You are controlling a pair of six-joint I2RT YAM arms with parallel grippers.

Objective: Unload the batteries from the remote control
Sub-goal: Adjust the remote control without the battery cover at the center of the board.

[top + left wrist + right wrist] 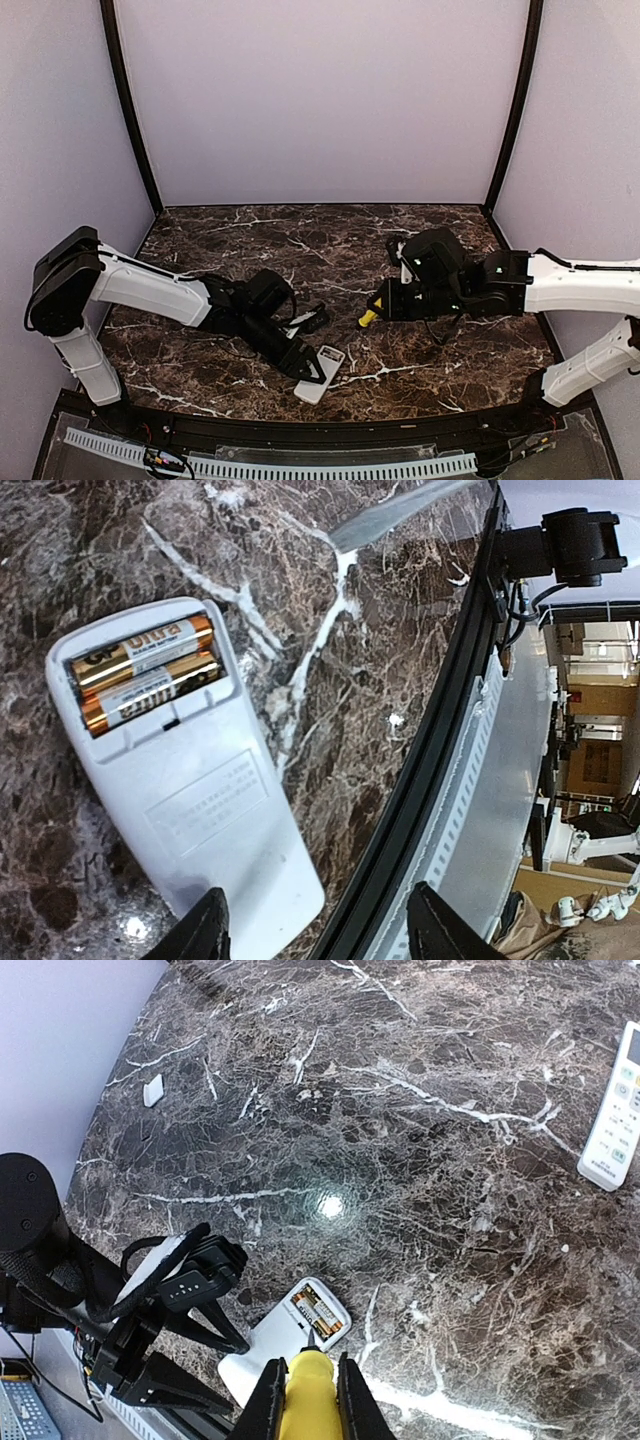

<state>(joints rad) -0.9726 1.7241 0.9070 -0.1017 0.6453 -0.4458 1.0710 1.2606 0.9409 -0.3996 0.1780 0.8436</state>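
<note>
1. The two batteries, gold-cased with dark lettering, sit side by side in the open compartment at one end of the white remote.
2. I see the remote lying face down on the marble table, close to its near edge.
3. The left gripper stands over the end of the remote opposite the compartment, jaws well apart. One finger overlaps the remote's edge. The other hangs clear of it, over the table rim. Nothing is clamped, and I cannot tell whether the first finger touches the remote.
4. The right gripper is closed on the yellow handle of a screwdriver. In the overhead view I read the screwdriver as apart from the remote, nearer the middle of the table.
5. A second remote lies face up, well apart from the first.
6. A small flat white cover lies alone on the marble, close to the wall.
</note>
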